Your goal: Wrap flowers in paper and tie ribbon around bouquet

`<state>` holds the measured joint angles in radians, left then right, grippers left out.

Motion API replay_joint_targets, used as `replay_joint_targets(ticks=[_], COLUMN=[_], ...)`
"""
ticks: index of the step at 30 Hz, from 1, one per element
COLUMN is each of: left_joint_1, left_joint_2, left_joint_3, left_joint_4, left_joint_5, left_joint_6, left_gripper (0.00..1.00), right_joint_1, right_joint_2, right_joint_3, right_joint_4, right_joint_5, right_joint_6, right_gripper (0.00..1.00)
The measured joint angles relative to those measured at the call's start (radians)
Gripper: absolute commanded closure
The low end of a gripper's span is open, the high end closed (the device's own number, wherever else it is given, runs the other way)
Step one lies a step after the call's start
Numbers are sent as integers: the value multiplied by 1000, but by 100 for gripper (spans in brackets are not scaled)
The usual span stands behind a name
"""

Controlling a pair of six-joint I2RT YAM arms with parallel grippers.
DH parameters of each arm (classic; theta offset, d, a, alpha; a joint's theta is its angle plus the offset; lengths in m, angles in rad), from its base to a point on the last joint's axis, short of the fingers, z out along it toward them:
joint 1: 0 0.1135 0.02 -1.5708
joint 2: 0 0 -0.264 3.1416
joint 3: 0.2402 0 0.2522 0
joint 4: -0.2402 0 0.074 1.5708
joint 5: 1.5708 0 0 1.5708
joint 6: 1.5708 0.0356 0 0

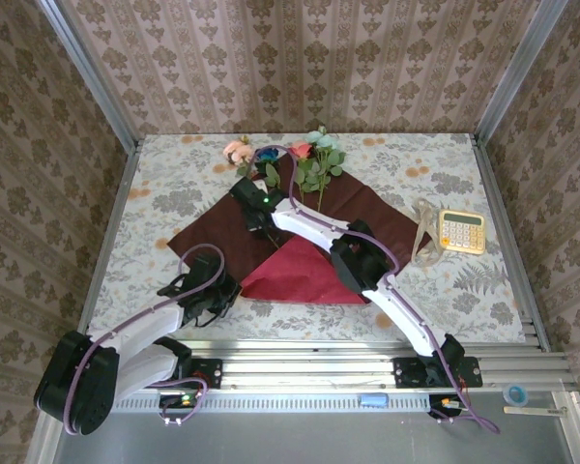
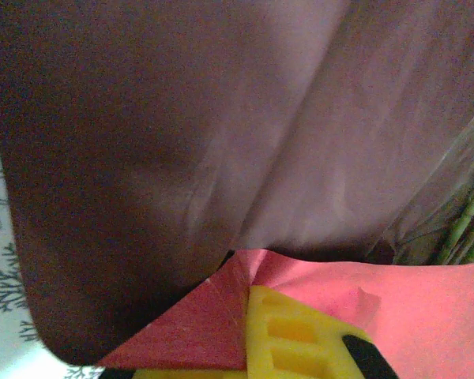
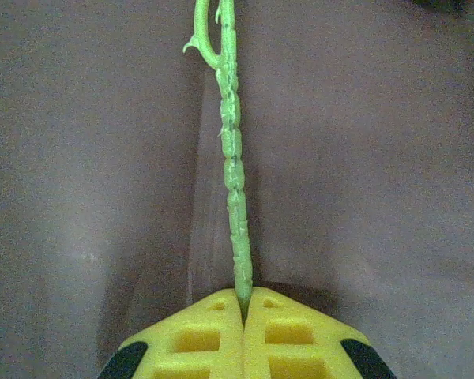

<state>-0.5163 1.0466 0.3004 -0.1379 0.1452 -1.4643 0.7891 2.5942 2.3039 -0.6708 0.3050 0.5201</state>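
Low in the top view, the left fingers point(image 2: 292, 335) pinch shut on a folded-over corner of the paper point(image 1: 208, 232). Mid-frame, the right fingers point(image 3: 284, 332) clamp one green stem point(image 3: 233, 158). The flowers point(image 1: 317, 159) lie at the sheet's far corner. At right on the bench point(image 1: 174, 184), the ribbon point(image 1: 423, 237) touches a yellow calculator point(image 1: 461, 230).

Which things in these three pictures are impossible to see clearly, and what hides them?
1. Right wrist view: the stem in the shut right gripper is cut by the top edge; its flower is unknown.
2. Left wrist view: the folded paper corner covers one finger of the left gripper.
3. Top view: the right arm hides the lower stems of the flowers.
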Motion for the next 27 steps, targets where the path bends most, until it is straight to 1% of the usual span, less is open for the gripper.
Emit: replay_joint_targets(ticks=[9, 17, 18, 19, 21, 23, 24, 27], left_joint_1=[-8, -13, -13, -14, -14, -15, -15, -16], left_joint_2=[4, 3, 3, 3, 2, -2, -4, -10], left_joint_3=[0, 0, 0, 0, 0, 0, 0, 0], left_joint_4=[12, 11, 11, 11, 11, 10, 10, 6], left_joint_5=[-13, -16, -16, -17, -19, -19, -19, -19], left_joint_6=[-24, -29, -29, -29, -28, -28, -28, -28], left_gripper=[100, 100, 100, 100, 100, 100, 100, 100], right_joint_1=[-21, -63, -70, -74, -81, -88, -90, -90], right_joint_2=[-122, -136, -136, -136, -136, -140, -145, -184], right_joint_3=[-152, -189, -197, -202, -205, -205, -205, -216], right_joint_4=[67, 69, 69, 69, 69, 69, 65, 54], right_joint_5=[26, 29, 25, 22, 9, 1, -2, -19], right_joint_6=[106, 169, 171, 172, 169, 162, 159, 146], right_gripper=[100, 100, 98, 92, 69, 51, 47, 44])
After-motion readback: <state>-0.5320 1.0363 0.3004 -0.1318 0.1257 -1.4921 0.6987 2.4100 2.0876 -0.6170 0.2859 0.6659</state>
